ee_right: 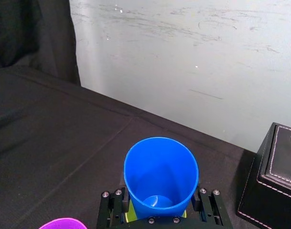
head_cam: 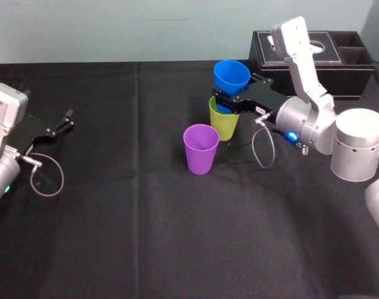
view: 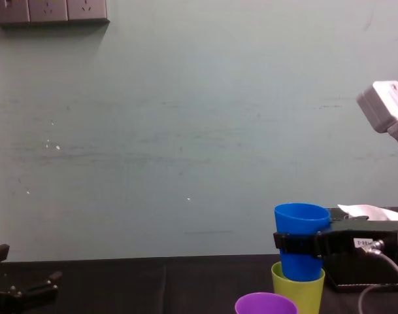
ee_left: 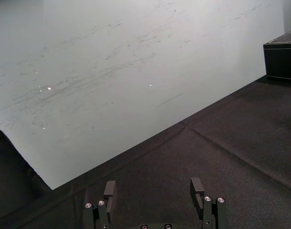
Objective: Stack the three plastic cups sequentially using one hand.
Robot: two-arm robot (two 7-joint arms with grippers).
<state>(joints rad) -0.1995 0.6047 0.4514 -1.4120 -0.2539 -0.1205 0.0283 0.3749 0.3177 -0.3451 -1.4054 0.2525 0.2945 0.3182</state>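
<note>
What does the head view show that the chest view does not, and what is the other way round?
Head view: the whole purple plastic tumbler, standing upright on the black tablecloth beside the other two cups.

Chest view: seen from the side, the base of the blue plastic tumbler dips just inside the rim of the yellow-green plastic tumbler. There are also wall sockets high on the wall.

Both: the right gripper is shut on the blue tumbler over the yellow-green one, and the left gripper is open and parked at the left.
</note>
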